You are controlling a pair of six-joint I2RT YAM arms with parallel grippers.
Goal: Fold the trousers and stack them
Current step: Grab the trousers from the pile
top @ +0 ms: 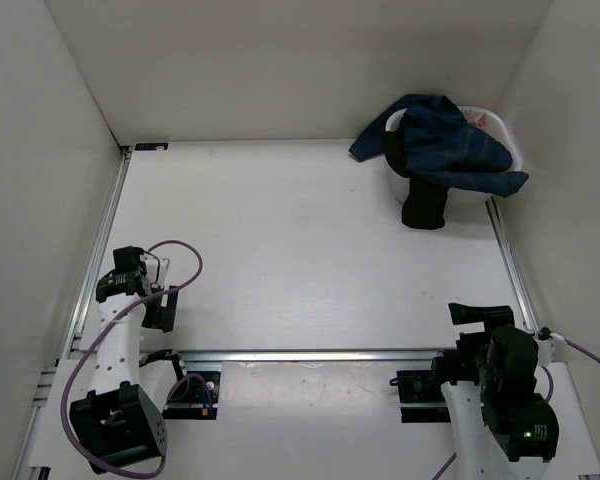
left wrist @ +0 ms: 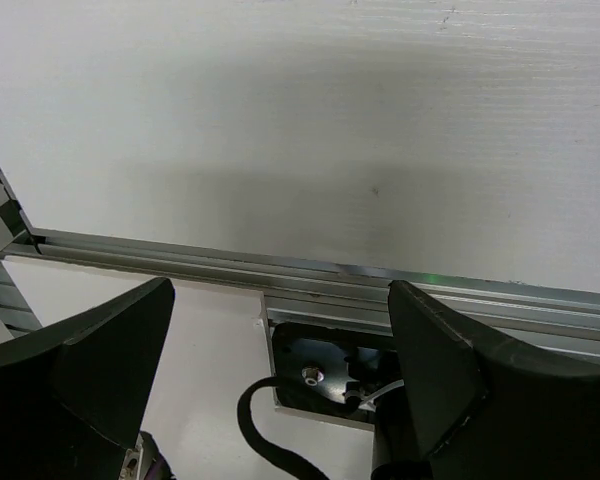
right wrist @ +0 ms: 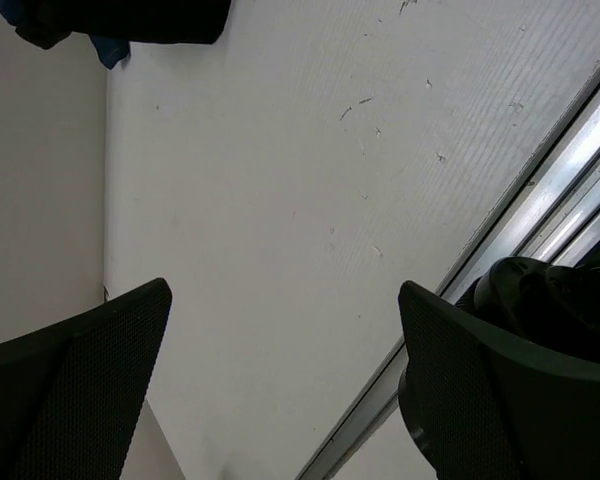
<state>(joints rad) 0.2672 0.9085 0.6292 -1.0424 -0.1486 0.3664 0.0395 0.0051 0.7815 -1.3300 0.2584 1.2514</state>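
The dark navy jeans [top: 450, 150] lie bunched over a white basket [top: 502, 128] at the far right corner, one part hanging over its right rim. A black garment [top: 423, 205] hangs down the basket's front to the table. A bit of pink cloth [top: 476, 118] shows inside. My left gripper [top: 160, 290] is open and empty at the near left, over the table by the metal rail [left wrist: 310, 272]. My right gripper [top: 480, 315] is open and empty at the near right. The right wrist view shows the black garment [right wrist: 130, 20] and a blue edge [right wrist: 110, 52] far off.
White walls enclose the table on the left, back and right. A metal rail [top: 310, 354] runs across the near edge and more rails run along both sides. A purple cable [top: 180, 262] loops by the left arm.
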